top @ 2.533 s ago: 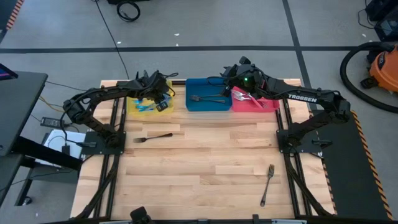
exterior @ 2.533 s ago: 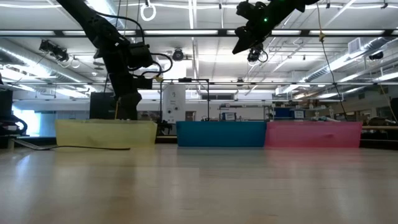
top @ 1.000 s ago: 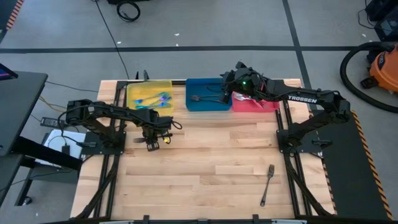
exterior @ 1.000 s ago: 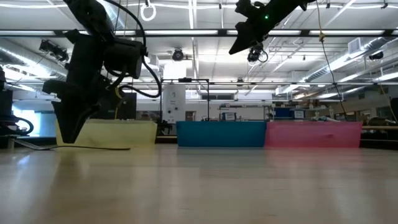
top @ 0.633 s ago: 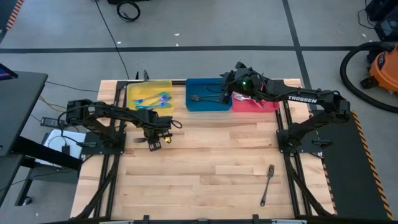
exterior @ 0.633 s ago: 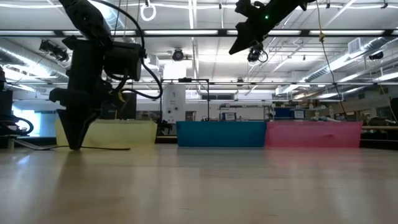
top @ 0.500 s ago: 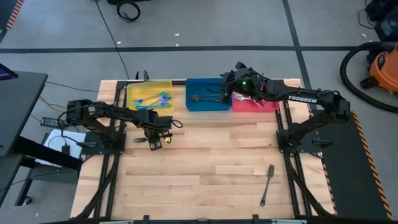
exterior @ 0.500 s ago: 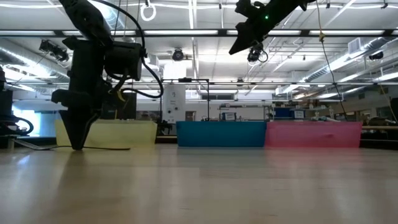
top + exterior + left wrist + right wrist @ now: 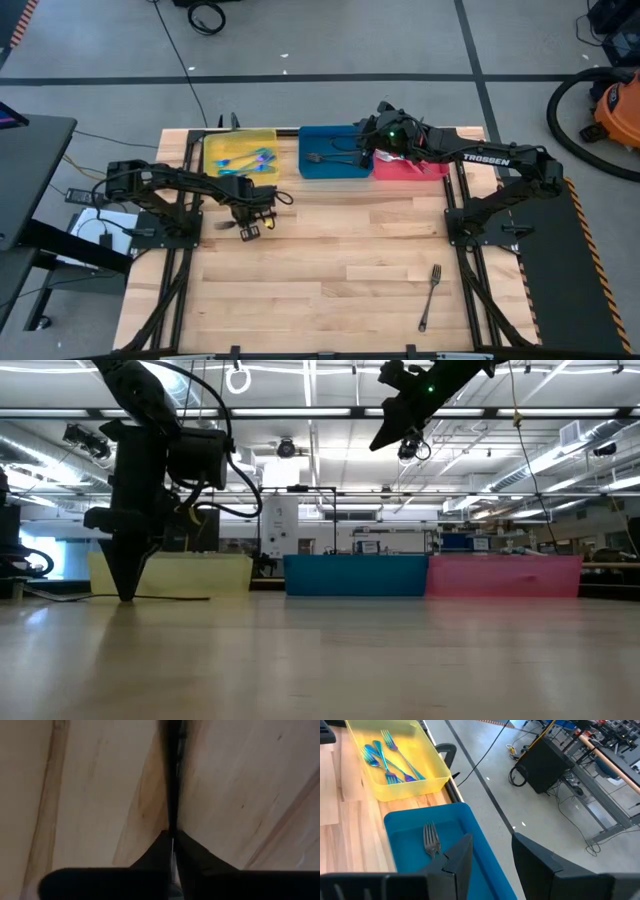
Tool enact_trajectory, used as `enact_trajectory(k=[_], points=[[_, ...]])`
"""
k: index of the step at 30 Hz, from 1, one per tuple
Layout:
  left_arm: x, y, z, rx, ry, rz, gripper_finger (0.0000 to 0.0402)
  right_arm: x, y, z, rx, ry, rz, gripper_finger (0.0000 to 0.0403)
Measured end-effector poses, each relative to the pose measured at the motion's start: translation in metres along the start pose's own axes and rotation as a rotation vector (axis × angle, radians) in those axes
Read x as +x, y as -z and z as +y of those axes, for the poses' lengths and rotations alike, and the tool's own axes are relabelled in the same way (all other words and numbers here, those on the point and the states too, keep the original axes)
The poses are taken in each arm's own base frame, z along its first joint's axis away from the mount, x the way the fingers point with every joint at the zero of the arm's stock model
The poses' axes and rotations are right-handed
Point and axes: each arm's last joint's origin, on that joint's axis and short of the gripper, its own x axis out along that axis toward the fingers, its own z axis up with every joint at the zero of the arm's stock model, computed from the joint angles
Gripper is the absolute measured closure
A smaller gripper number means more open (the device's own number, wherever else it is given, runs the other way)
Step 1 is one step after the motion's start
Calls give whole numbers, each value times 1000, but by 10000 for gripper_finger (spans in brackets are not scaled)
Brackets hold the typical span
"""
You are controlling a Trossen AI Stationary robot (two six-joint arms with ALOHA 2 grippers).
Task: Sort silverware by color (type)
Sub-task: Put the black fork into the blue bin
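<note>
My left gripper (image 9: 245,228) stands on the wooden table, pointing down, shut on a dark grey fork (image 9: 222,224) that lies flat in front of the yellow tray (image 9: 240,158). That tray holds several blue-handled pieces (image 9: 387,760). My right gripper (image 9: 492,855) hangs open above the blue tray (image 9: 333,160), where a grey fork (image 9: 430,840) lies. A second loose grey fork (image 9: 430,295) lies near the table's right front. The red tray (image 9: 410,165) is partly covered by my right arm. My left gripper pinches the dark fork's thin handle (image 9: 172,815) between its two fingers, about midway along the fork. The fingers come from above, pointing down, and lie across the handle. The fork lies flat on the table (image 9: 170,598).
The three trays stand side by side along the table's far edge. Bare wood stretches across the middle and near part of the table (image 9: 330,270). Arm mounts flank the table on both sides.
My left gripper has sunk a little, straightening to point down, until its tips stand on the table at the dark fork. The fork has stayed where it lay.
</note>
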Motion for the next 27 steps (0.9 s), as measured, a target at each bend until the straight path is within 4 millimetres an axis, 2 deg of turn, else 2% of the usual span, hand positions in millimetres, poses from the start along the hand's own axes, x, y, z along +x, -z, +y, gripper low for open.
enact_trajectory(k=[2,10,15,19,23,27], points=[[0,0,0,0,0,1,392,0,0,0,0,0,1,257],[-14,-14,-3,29,25,-22,399,0,1,0,-5,-2,7,256],[-39,-35,-6,102,29,-111,400,0,1,0,-11,-2,7,257],[-70,-60,-6,157,-49,-268,401,0,1,0,-13,0,7,256],[-105,-89,0,183,-95,-503,401,0,1,0,-12,2,8,256],[-131,-109,10,210,-140,-696,401,0,1,-1,-12,4,8,256]])
